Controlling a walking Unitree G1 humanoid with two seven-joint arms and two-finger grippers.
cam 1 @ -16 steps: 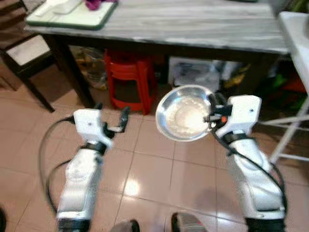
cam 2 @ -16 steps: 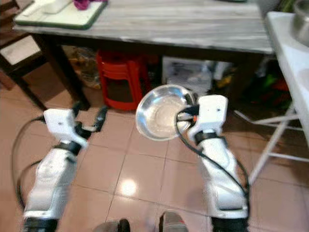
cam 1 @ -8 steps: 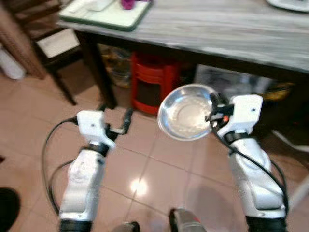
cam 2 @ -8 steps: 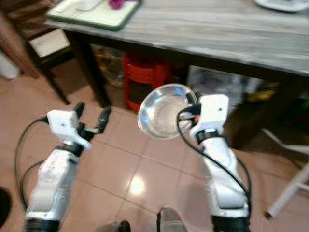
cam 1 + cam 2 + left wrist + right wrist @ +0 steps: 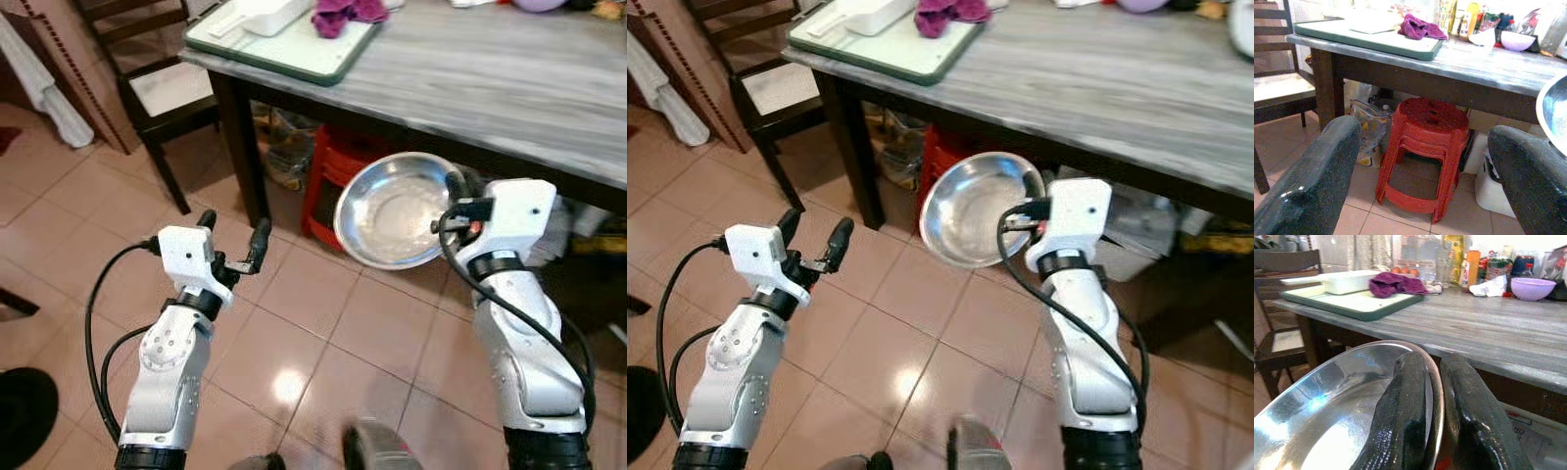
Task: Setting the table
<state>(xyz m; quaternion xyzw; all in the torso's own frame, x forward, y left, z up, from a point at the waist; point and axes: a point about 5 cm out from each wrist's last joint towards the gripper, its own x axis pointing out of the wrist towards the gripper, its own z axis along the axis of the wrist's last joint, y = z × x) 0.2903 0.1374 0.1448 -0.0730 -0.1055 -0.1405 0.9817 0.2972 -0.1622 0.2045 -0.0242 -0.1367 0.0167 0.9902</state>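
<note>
Even, bright indoor light fills the scene. A white glare spot sits on the glossy terracotta floor tiles (image 5: 288, 385), and the shiny round steel bowl (image 5: 397, 211) shows soft highlights. Both wrist views wash out toward the window-lit background, and the near black fingers (image 5: 1308, 186) are blurred.

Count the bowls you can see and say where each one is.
2. The steel bowl is pinched at its rim by the right gripper, held in front of the table's edge. A purple bowl stands at the far side of the table. Others may be hidden.
</note>
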